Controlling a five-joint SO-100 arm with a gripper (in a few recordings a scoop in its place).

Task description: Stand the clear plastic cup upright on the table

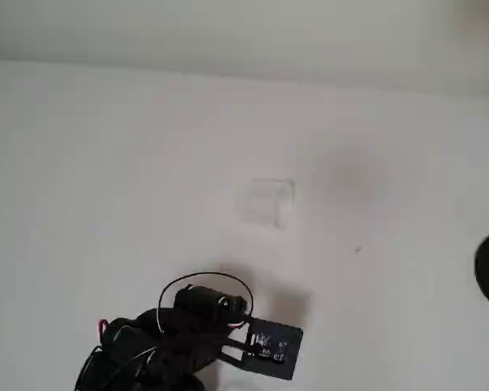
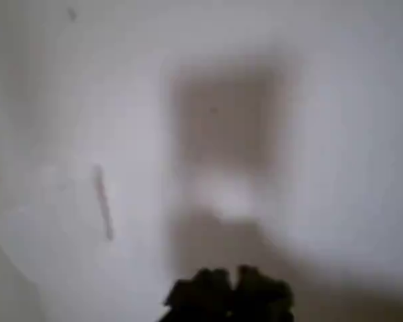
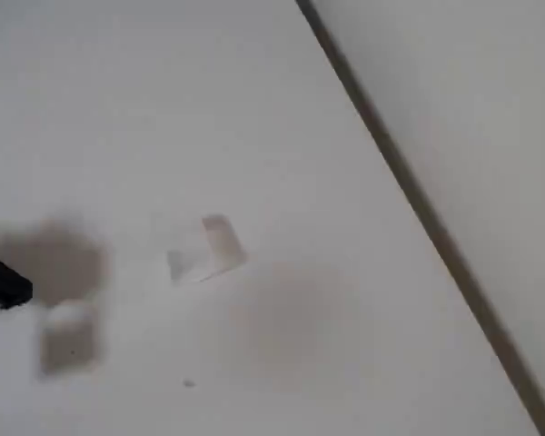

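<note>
Cup [image 1: 266, 202], clear plastic, apparently on its side mid-tabletop [image 1: 106, 163], untouched. Claw [image 2: 230, 295] well short of it, nearer edge; spread cannot be told. Grasp and righting both remain.

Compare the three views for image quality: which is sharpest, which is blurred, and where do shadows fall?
Overhead view: sharpest, with the clear plastic cup faint against the white table and a soft shadow right of the arm. Wrist view: heavily out of focus, the gripper a dark blob beneath a broad grey shadow. Fixed view: soft, the cup pale, a grey shadow patch at left.
</note>
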